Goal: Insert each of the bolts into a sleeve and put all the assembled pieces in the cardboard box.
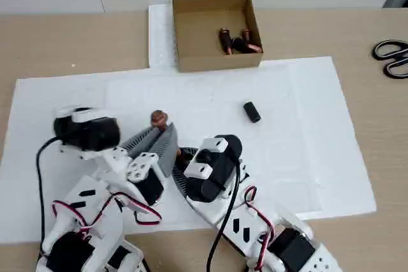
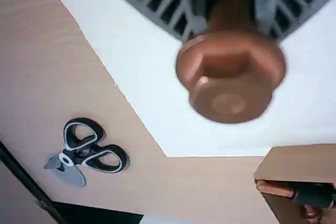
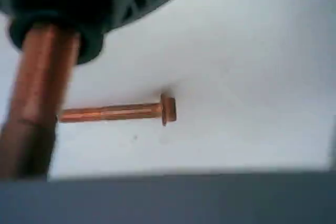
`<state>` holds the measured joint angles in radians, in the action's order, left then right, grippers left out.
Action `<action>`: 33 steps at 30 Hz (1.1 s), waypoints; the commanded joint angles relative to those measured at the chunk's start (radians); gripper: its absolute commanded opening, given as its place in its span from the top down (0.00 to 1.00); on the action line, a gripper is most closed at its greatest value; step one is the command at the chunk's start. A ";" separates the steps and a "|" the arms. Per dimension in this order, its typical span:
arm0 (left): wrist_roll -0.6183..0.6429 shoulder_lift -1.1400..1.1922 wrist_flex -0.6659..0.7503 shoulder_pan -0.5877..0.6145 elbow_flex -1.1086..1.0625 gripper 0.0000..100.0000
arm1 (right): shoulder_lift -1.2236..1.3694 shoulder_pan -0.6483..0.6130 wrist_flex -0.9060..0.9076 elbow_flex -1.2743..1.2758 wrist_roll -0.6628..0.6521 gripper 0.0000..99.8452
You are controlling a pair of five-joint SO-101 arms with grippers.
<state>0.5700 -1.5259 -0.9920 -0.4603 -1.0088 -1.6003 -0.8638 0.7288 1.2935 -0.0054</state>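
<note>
My left gripper (image 1: 159,130) is shut on a copper bolt (image 1: 159,118), whose hex head (image 2: 231,74) pokes out past the grey fingers (image 2: 194,3). My right gripper (image 1: 183,159) sits right beside it, shut on a black sleeve (image 3: 52,22). A copper shaft (image 3: 34,98) sticks out of that sleeve. Another bolt (image 3: 118,112) lies loose on the white paper. A second black sleeve (image 1: 252,111) lies on the paper to the right. The cardboard box (image 1: 191,30) at the back holds assembled pieces (image 1: 239,41), with one piece (image 2: 296,192) near the box's edge (image 2: 299,163).
White paper (image 1: 306,144) covers the middle of the wooden table. Black-handled scissors (image 1: 392,57) lie at the far right edge, off the paper, and the scissors (image 2: 86,150) rest on bare wood. Both arm bases and their cables crowd the near edge.
</note>
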 commanded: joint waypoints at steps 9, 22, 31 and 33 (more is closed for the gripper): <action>0.031 -0.006 0.046 -0.040 -0.070 1.00 | -0.005 -0.008 -0.038 -0.091 -0.017 1.00; 0.026 -0.006 0.025 -0.198 -0.145 1.00 | -0.005 -0.005 -0.038 -0.114 -0.054 1.00; 0.025 -0.006 -0.021 -0.250 -0.150 1.00 | -0.005 -0.004 -0.038 -0.114 -0.069 1.00; 0.025 -0.006 -0.021 -0.253 -0.150 1.00 | -0.005 -0.004 -0.038 -0.114 -0.069 1.00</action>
<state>0.5869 -1.5382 -0.9904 -0.6199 -1.1439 -1.5988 -0.8562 0.7319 1.2720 -0.0529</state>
